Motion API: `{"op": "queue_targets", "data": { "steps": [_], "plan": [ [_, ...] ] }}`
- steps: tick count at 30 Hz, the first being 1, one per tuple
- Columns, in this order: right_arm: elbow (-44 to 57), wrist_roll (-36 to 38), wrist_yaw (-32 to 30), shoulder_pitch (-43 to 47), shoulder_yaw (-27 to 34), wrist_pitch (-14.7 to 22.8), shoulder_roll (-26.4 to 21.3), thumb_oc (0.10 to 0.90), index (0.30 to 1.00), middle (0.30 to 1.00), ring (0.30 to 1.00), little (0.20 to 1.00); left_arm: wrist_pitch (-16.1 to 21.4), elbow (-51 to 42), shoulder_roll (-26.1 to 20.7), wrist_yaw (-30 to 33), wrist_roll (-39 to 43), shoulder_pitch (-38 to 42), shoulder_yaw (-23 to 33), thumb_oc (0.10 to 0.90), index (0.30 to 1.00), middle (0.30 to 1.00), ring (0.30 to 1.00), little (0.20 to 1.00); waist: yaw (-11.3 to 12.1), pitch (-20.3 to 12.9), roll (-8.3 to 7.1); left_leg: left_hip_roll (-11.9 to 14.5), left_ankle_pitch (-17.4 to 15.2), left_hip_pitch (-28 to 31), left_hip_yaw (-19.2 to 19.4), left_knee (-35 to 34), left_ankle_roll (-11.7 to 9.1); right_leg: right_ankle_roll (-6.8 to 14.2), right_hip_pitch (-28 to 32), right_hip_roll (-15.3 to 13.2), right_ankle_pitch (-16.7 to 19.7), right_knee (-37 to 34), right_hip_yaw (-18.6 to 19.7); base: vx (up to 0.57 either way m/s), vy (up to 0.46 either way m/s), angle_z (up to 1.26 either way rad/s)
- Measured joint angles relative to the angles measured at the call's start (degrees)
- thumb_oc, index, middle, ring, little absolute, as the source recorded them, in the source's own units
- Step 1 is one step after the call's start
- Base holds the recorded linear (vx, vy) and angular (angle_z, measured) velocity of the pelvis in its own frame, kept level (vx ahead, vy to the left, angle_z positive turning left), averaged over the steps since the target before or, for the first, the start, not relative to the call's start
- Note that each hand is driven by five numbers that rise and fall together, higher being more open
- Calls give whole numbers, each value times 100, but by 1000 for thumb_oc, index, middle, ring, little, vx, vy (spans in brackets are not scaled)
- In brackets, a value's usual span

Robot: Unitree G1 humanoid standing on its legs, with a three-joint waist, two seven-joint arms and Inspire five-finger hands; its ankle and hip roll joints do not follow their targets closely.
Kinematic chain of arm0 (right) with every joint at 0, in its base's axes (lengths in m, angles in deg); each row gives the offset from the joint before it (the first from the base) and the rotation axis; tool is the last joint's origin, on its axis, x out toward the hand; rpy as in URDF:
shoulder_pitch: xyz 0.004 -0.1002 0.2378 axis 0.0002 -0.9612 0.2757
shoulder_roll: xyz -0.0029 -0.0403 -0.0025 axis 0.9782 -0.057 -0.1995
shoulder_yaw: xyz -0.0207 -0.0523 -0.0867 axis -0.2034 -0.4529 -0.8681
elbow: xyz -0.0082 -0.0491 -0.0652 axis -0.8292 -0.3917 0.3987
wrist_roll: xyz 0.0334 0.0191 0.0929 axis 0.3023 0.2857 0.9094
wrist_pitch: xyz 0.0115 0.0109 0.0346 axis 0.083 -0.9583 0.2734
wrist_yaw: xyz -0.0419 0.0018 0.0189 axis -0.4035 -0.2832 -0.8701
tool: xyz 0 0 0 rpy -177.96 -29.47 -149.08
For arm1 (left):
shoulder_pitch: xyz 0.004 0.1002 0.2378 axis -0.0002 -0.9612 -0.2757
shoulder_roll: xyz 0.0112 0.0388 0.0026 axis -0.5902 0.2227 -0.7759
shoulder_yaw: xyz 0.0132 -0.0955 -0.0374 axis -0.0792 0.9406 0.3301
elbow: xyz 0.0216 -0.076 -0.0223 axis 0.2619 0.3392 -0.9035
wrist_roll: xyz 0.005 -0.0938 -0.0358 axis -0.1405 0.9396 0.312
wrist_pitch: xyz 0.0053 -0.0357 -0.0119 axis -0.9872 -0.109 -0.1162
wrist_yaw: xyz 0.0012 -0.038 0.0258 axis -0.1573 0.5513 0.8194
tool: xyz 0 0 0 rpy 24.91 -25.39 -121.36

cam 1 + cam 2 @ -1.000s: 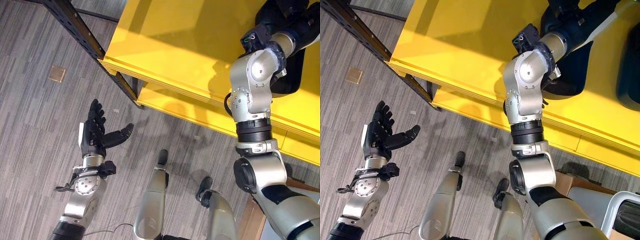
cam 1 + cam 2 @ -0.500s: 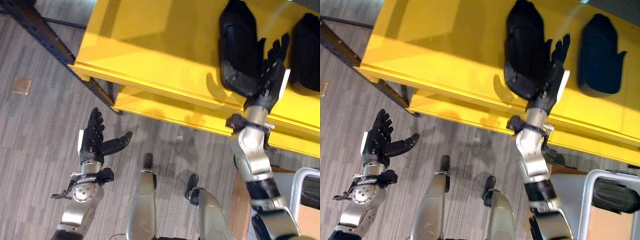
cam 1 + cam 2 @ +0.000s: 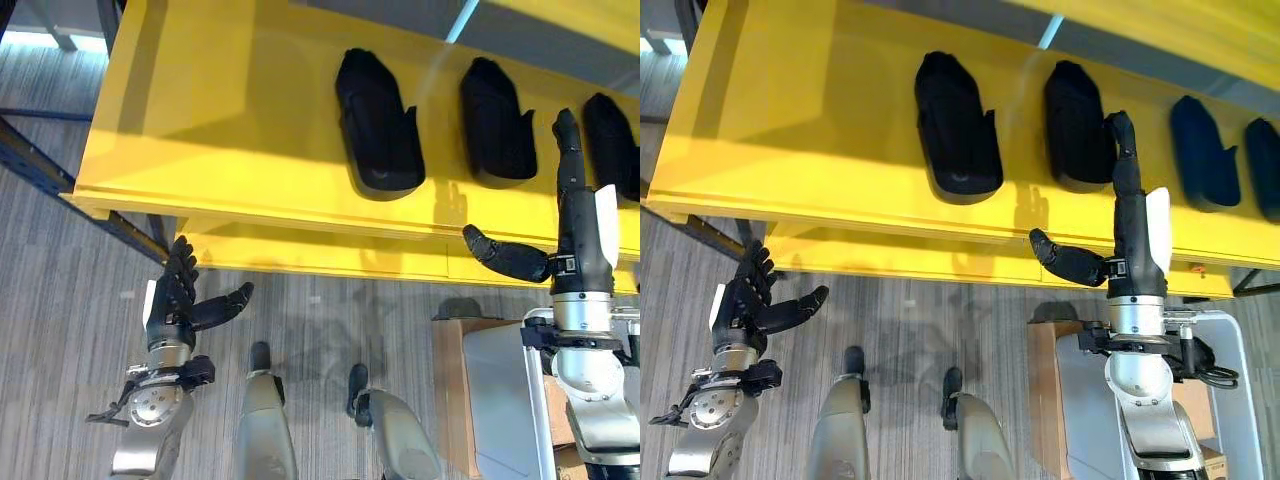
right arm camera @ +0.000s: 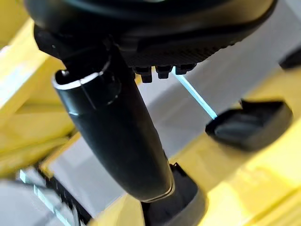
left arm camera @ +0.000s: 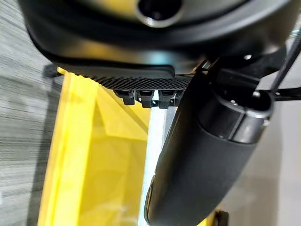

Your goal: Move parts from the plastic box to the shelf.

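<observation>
Several black moulded parts lie in a row on the yellow shelf (image 3: 230, 110): one (image 3: 375, 120) in the middle, another (image 3: 498, 120) to its right, more (image 3: 1203, 150) further right. My right hand (image 3: 1137, 225) is held up at the shelf's front edge, open and empty. Its fingers point up beside the second part (image 3: 1077, 125) and its thumb sticks out to the left. My left hand (image 3: 170, 300) hangs open and empty over the floor, below the shelf's left end. In the right wrist view two parts (image 4: 249, 125) lie on the shelf past the thumb.
A lower yellow shelf board (image 3: 300, 255) runs under the top one. Dark steel shelf posts (image 3: 60, 190) stand at the left. At the lower right a light grey container (image 3: 500, 390) stands beside brown cardboard (image 3: 448, 390). Grey striped carpet (image 3: 60, 320) covers the floor.
The camera has swung up along the shelf, bringing more parts into sight. My right hand has moved away from the middle part and drawn back right. The left hand stays open.
</observation>
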Motion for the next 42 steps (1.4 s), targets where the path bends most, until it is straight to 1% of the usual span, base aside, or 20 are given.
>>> {"op": "queue_targets", "data": {
  "steps": [1,3,4,5,6,8,9,10,11,12,15,17,19,21,24,26,28,30,36,42],
  "plan": [
    [52,-480,268,19,-30,90,-327,900,1000,1000,1000,1000,0,-2,2,-172,-172,3,-24,900,1000,1000,1000,1000,-27,-220,4,6,-23,17,11,4,-8,2,18,2,0,-23,11,39,-19,-6],
    [51,-757,375,70,-51,113,-525,900,1000,1000,1000,1000,0,-1,6,-271,-176,33,-26,900,1000,1000,1000,1000,-39,-294,10,9,-29,51,19,3,-7,2,53,3,1,-30,13,29,-20,-3],
    [14,-1159,411,203,-198,108,-968,900,1000,1000,1000,1000,0,3,4,-340,-173,16,-22,900,1000,1000,1000,1000,-1,-330,21,13,-57,119,44,4,22,2,109,3,-1,-27,35,8,-15,-7],
    [-4,-1360,467,302,-297,136,-1232,900,1000,1000,1000,1000,1,3,-4,-364,-174,5,-32,900,1000,1000,1000,1000,-24,-353,31,20,-59,150,73,6,25,3,118,3,-1,-26,63,-5,-11,-10],
    [-9,-1497,525,374,-357,205,-1301,900,1000,1000,1000,1000,1,3,-3,-380,-174,-2,-49,900,1000,1000,1000,1000,-7,-393,35,25,-60,176,89,-5,26,2,127,3,-1,-27,77,5,-13,-10],
    [-89,-1605,674,834,-769,230,-1549,900,1000,1000,1000,1000,0,52,1,-383,-171,8,-77,900,1000,1000,1000,1000,0,-413,49,30,-71,244,132,-6,36,-4,150,2,-4,7,134,0,-8,-11],
    [-227,-1675,729,1101,-957,308,-1631,900,1000,1000,1000,1000,0,109,2,-406,-171,48,-123,900,1000,1000,1000,1000,-7,-431,70,33,-71,266,148,-10,37,-12,150,2,-7,14,161,-18,-9,-8],
    [-253,-1705,766,1189,-1027,320,-1618,900,1000,1000,1000,1000,-1,151,4,-465,-171,89,-168,900,1000,1000,1000,1000,-2,-454,90,32,-70,264,144,-10,35,-23,150,1,-14,24,161,0,0,0],
    [-260,-1731,839,1285,-1118,340,-1638,900,1000,1000,1000,1000,2,141,1,-527,-168,59,-186,900,1000,1000,1000,1000,58,-471,121,27,-62,265,139,-17,40,-33,150,-1,-21,39,157,-37,-13,1],
    [-433,-1752,875,1610,-1451,313,-1693,900,1000,1000,1000,1000,-2,196,-6,-517,-163,36,-195,900,1000,1000,1000,1000,-4,-494,124,27,-63,282,151,-12,35,-33,147,-4,-22,60,172,0,0,0],
    [-755,-1809,1058,1890,-1792,281,-1669,900,1000,1000,1000,1000,-23,267,6,-621,-164,58,-282,900,1000,1000,1000,1000,38,-541,183,25,-69,280,149,-22,11,-37,136,-5,-29,87,174,0,0,0],
    [-1062,-1812,1184,2153,-2199,249,-1662,900,1000,1000,1000,1000,-33,310,6,-617,-161,33,-285,900,1000,1000,1000,1000,36,-559,228,20,-69,277,153,-24,5,-39,114,-14,-38,118,177,-33,-11,0],
    [-1351,-1815,1327,2302,-2431,197,-1471,900,1000,1000,1000,1000,-47,386,7,-617,-152,48,-288,900,1000,1000,1000,1000,40,-580,296,0,-54,277,153,-25,27,-40,84,-42,-72,191,176,-37,-11,2],
    [-1380,-1815,1367,2306,-2465,100,-1387,900,1000,1000,1000,1000,-68,389,24,-612,-151,44,-288,900,1000,1000,1000,1000,38,-582,367,-39,-34,275,149,-27,48,-37,41,-83,-129,293,176,-35,-10,4],
    [-1556,-1815,1377,2482,-2634,76,-1323,900,1000,1000,1000,1000,-69,389,92,-616,-150,78,-287,900,1000,1000,1000,1000,41,-581,464,-46,-34,284,151,-20,48,-42,17,-96,-165,367,176,-22,-3,1],
    [-1635,-1818,1391,2551,-2662,44,-1229,900,1000,1000,1000,1000,-68,389,176,-609,-134,95,-279,900,1000,1000,1000,1000,52,-579,502,-48,-26,277,155,-17,37,-31,-28,-103,-189,455,183,-52,-3,0],
    [-1816,-1837,1392,2713,-2815,-14,-1160,900,1000,1000,1000,1000,-69,396,199,-623,-121,97,-339,900,1000,1000,1000,1000,47,-567,538,-48,-15,268,148,-6,17,-75,-93,-105,-286,595,200,-43,-6,1],
    [-1819,-1982,1394,2717,-2831,-38,-1129,900,1000,1000,1000,1000,-69,397,204,-627,-120,94,-373,900,1000,1000,1000,1000,48,-555,568,-46,-3,237,139,0,-6,-108,-177,-108,-340,704,211,-16,-1,0],
    [-2034,-2256,1397,2716,-2842,-145,-999,900,1000,1000,1000,1000,-69,399,230,-671,-117,101,-494,900,1000,1000,1000,1000,40,-457,751,-40,6,180,123,60,-19,-134,-286,-109,-410,890,218,-5,0,0],
    [-2050,-2494,1395,2690,-2840,-150,-828,900,1000,1000,1000,1000,-70,438,256,-739,-117,109,-496,900,1000,1000,1000,1000,28,-404,776,-38,28,80,121,81,-35,-143,-434,-115,-436,1014,228,0,0,0]
  ]
}}
